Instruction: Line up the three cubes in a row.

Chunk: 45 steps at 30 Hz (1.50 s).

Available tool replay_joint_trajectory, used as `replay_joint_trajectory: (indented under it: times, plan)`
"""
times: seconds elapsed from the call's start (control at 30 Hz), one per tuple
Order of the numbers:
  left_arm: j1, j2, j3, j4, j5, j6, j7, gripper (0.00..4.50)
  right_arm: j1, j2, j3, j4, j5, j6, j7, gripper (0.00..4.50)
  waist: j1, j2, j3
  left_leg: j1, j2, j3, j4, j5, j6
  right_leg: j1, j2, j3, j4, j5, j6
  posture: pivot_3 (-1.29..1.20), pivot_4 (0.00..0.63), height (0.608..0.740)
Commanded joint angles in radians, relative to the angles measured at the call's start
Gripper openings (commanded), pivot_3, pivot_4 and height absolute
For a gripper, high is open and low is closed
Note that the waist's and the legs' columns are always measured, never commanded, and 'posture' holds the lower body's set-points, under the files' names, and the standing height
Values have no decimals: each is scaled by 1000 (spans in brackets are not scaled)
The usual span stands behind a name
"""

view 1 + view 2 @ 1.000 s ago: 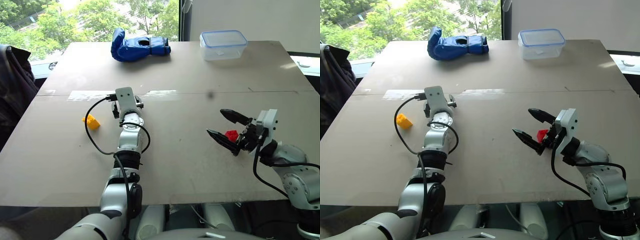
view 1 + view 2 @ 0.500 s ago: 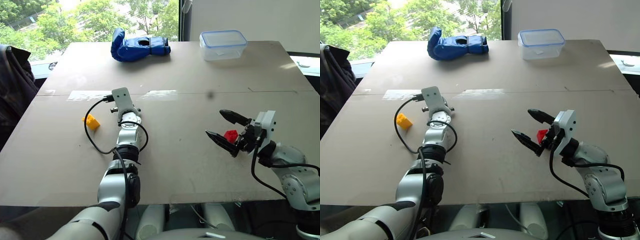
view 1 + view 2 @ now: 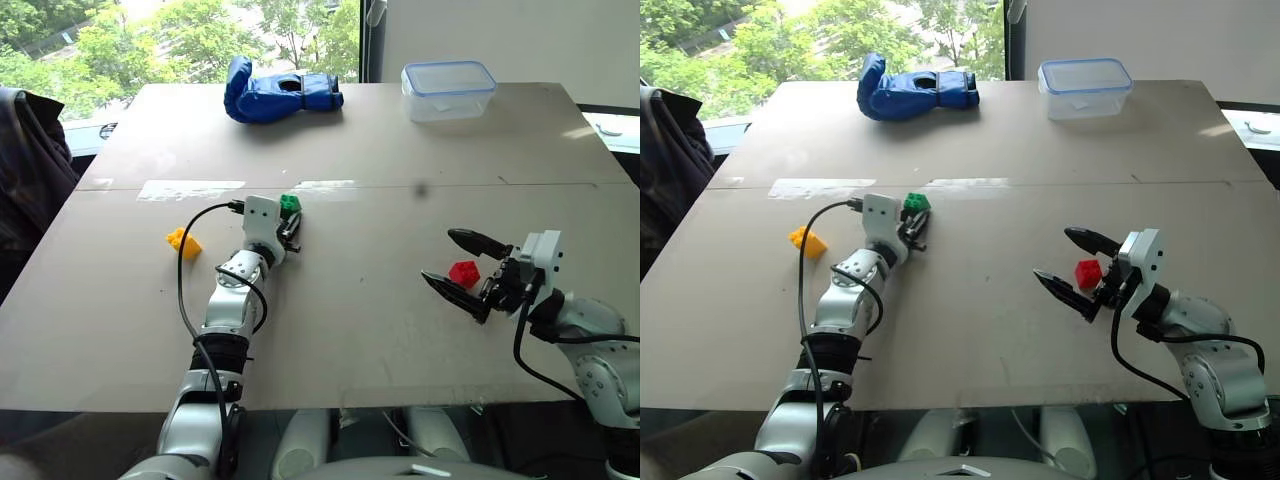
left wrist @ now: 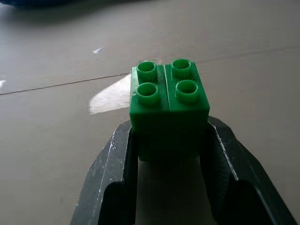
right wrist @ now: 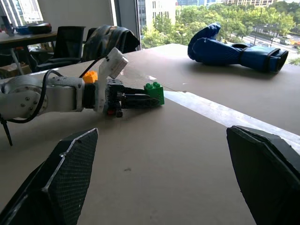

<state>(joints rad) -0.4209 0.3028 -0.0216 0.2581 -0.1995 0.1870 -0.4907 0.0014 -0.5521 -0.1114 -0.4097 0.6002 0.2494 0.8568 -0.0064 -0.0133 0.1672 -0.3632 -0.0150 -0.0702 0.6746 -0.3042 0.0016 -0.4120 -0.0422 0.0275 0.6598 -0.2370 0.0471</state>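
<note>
Pinching the green cube by its lower sides (studs up), the left pincer sits near the middle of the bench. Nearer the bench's left edge lies the yellow-orange cube. The right pincer, fingers spread wide, brackets the red cube without gripping it, toward the right edge.

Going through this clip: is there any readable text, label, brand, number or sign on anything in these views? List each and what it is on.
None can be read.
Clear lidded container: a small pale patch on its side, perhaps a label, too small to read.
Blue boxing glove: no lettering visible.
Green brick, red brick, yellow-orange brick: plain studs, no marks legible.
Table: bare, only a shiny tape strip.
</note>
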Motion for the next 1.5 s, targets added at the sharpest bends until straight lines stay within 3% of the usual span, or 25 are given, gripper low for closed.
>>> replay_joint_trajectory:
  times: [0.03, 0.17, 0.4, 0.67, 0.83, 1.0, 1.23, 1.5]
  plan:
    - [19, 78, -114, -117, -40, 3, -288, 1240, 21, -29, -53, 22, 19, -43, 68, 4500, -4, 0, 0, 0, -1, 0, 0, 0, 0, 0, 1, 0, 0, 0, 0, 0, 150, 740]
    - [11, 97, -202, -135, -89, -28, -523, 1240, 61, -52, -94, 79, -15, -83, 92, 4500, -8, 1, 0, 2, 0, 1, 0, -1, 1, 1, 1, 1, 1, 0, 0, 0, 150, 740]
    - [-110, 42, -315, 42, 11, -86, -637, 1240, 134, -77, -172, 141, -9, -178, 191, 4500, -4, 1, 0, 0, -2, 3, 4, -3, 5, 2, 2, 0, 1, 0, 0, 0, 150, 740]
    - [-235, -17, -374, 316, 139, -341, -694, 1240, 193, -67, -194, 105, 23, -180, 188, 4500, -3, 1, -1, 1, -1, 5, 6, -3, 5, 3, 4, 1, 2, 0, 0, 0, 150, 740]
    - [-250, -15, -378, 382, 161, -403, -742, 1240, 205, -64, -198, 83, 34, -174, 177, 4500, -3, 1, -1, 1, -1, 5, 8, -3, 6, 5, 4, 1, 2, 0, 1, 0, 150, 740]
    - [-258, -27, -381, 453, 212, -453, -676, 1240, 213, -73, -197, 78, 23, -168, 168, 4500, -3, 2, -1, 3, -1, 4, 9, -4, 6, 7, 4, 0, 2, 0, 1, 0, 150, 740]
    - [-206, -34, -380, 391, 198, -417, -708, 4475, 216, -73, -193, 68, 19, -170, 157, 4500, -5, 3, -2, 4, -1, 4, 10, -4, 7, 9, 4, 0, 1, 1, 1, 0, 150, 740]
    - [-168, -13, -353, 323, 177, -365, -707, 4475, 216, -66, -184, 66, 14, -175, 157, 4500, -6, 3, -3, 4, -1, -2, 9, -4, 8, 9, 5, 0, 1, 0, 1, 0, 150, 740]
